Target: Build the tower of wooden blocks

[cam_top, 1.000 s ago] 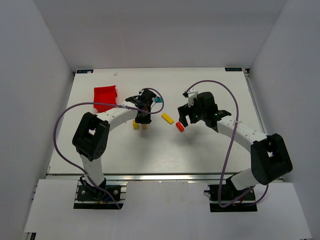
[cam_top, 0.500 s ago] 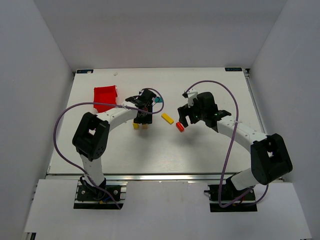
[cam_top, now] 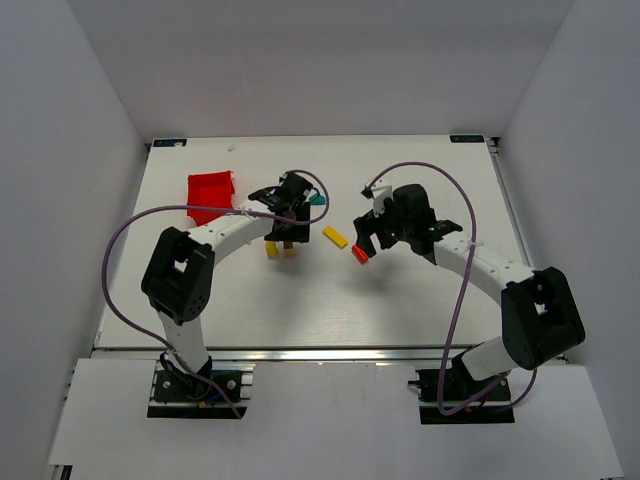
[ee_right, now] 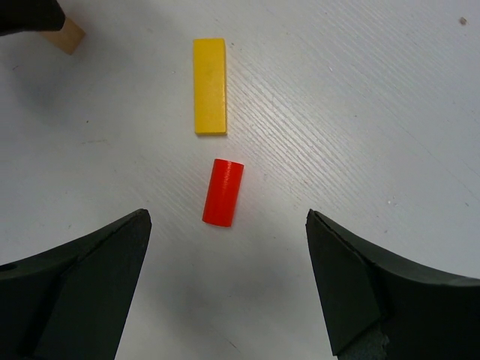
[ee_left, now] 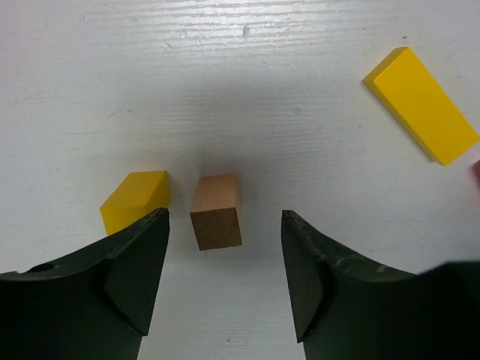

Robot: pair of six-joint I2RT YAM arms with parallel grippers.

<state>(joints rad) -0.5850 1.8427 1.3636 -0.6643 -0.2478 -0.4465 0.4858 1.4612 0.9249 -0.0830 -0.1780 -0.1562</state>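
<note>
No wood block tower yet — the pieces we see lie single on the counter (cam_top: 400,300) | left fingers (ee_left: 135,277) spread astride tan block (ee_left: 216,211) | right fingers (ee_right: 90,277) spread over red cylinder (ee_right: 223,192), 6 o'clock of yellow plank (ee_right: 210,85)

An unpainted block (ee_left: 216,211) was shown in bare, matt wood with faint grain, beside a yellow block (ee_left: 136,199) and a yellow plank (ee_left: 421,105) coated in smooth, flat paint. A red cylinder (ee_right: 223,192) was finished in even, faintly satin paint. The white tabletop (ee_left: 300,45) was seen finely ridged and scuffed. The fingers (ee_left: 131,285) of the left gripper (ee_left: 225,217) were seen in dull, lightly speckled black plastic.
</note>
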